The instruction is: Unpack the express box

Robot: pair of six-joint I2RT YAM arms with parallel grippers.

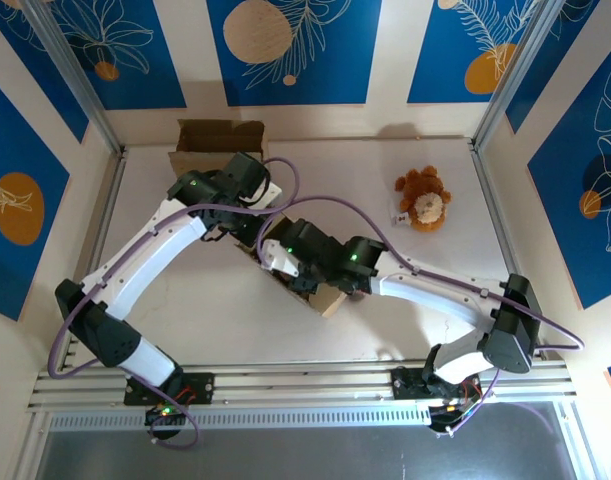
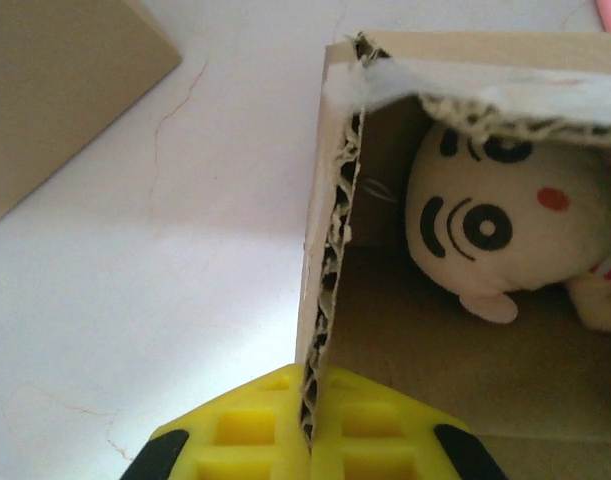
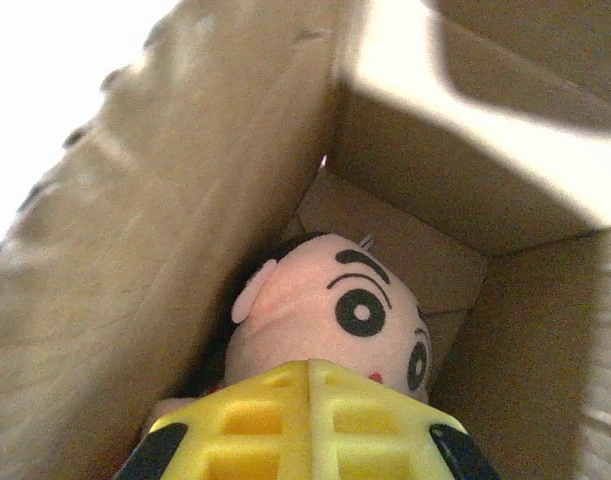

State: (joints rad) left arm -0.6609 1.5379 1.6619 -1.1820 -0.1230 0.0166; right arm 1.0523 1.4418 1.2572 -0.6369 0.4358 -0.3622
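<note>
The express box is a brown cardboard carton lying mid-table under both arms. My left gripper is shut on the corrugated edge of the box's side wall. Inside lies a plush doll with a pale face, black round eyes and a red cheek spot. My right gripper reaches deep into the box, its yellow fingers pressed together just in front of the doll's head. Nothing shows between them. The doll's body is hidden behind the fingers.
A second open cardboard box stands at the back left, its corner in the left wrist view. A brown plush toy lies on the white table at the right. Metal frame posts line the table's edges.
</note>
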